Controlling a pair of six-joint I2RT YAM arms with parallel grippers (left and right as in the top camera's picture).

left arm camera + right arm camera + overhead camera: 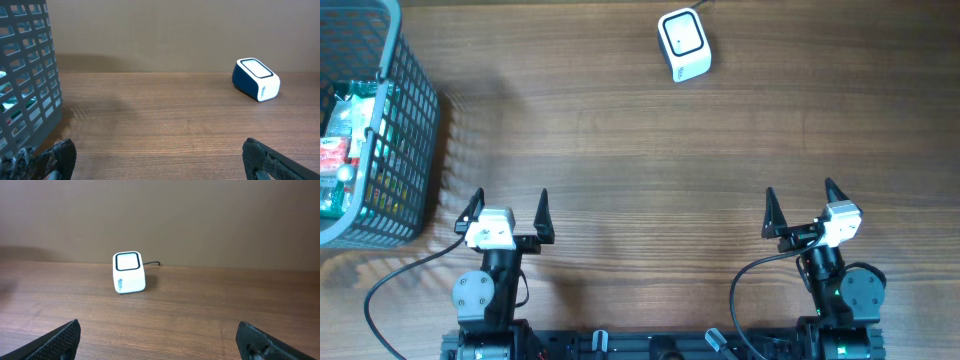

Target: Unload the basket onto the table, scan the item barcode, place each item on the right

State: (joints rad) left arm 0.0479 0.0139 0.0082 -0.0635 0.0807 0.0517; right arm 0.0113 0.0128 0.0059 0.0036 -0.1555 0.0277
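Wooden boards of the counter [620,150] were seen under everything, and a plain beige wall was shown behind in both wrist views. A grey mesh basket [415,120] was placed at the far left edge. The packaged items [338,150] were kept inside it, so none was yet taken out. Which of them carries the barcode could not be told.

The white barcode scanner [683,45] was set at the far side, a little right of centre and well apart from the basket. Its dark-framed window was turned upward, probably so that an item could be held over it. Its cable [155,263] was led away behind it.

The 2 arms were parked at the near edge. The left claw [510,200] was spread wide and empty, near the basket, so it was judged the better one for the pick. The right claw [800,192] was also spread wide, with nothing held. The task was judged as not begun.
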